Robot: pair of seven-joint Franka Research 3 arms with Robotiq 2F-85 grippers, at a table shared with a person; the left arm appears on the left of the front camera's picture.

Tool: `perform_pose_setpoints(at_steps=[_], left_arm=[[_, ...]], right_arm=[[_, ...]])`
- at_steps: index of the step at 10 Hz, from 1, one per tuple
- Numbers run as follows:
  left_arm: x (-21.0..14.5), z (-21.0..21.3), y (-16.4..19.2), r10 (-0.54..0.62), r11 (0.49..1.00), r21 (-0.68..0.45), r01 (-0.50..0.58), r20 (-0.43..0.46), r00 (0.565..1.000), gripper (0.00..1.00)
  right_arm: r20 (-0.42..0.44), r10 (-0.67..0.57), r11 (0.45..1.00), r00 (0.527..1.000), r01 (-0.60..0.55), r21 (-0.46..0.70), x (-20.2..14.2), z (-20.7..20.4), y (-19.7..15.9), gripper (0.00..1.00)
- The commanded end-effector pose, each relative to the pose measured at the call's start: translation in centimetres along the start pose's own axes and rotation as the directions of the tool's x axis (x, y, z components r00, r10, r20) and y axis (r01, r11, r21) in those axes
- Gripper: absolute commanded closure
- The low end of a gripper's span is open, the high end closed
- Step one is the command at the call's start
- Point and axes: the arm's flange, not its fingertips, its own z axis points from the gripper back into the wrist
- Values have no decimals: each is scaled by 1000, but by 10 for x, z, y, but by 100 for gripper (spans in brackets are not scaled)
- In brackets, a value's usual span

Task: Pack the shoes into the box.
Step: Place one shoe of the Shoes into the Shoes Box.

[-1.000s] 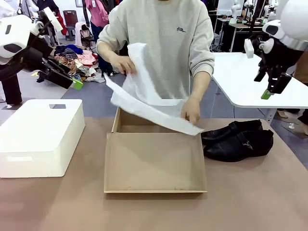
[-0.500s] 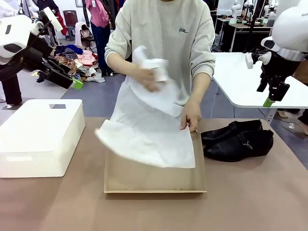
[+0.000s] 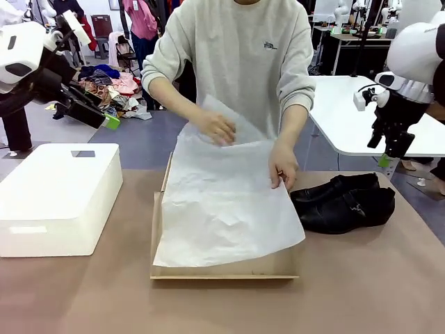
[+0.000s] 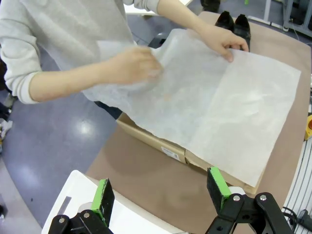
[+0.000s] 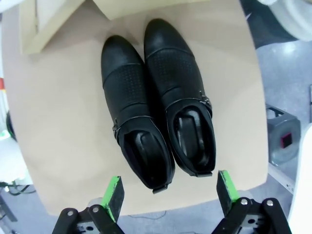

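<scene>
The two black shoes lie side by side on the table, just right of the brown box. A person's hands spread a white tissue sheet over the box, hiding its inside. My right gripper hangs open above the shoes, apart from them. From the right wrist, the shoes lie straight below the open gripper. My left gripper is raised at the far left, open and holding nothing. Its wrist view looks past the open gripper at the box, the tissue and the shoes.
A large white rounded plastic box stands on the left of the table, under my left arm. A white side table stands beyond the right edge. The person stands at the far side, arms over the box.
The person has lowered the tissue sheet from the air and spread it flat over the box. My right gripper has come down a little toward the shoes. The left arm is still.
</scene>
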Motion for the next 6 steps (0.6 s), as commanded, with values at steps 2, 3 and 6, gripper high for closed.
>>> perform_pose_setpoints(at_steps=[2,3,6], left_arm=[[0,-2,1,-5,1000,1,5,14,1000,0],[0,-2,1,-5,1000,1,5,14,1000,0],[0,-2,1,-5,1000,1,5,14,1000,0]], right_arm=[[-13,12,1000,1000,-13,-9,2,1,4,0],[-13,12,1000,1000,-13,-9,2,1,4,0],[-6,9,1000,1000,-9,0,4,0,0,0]])
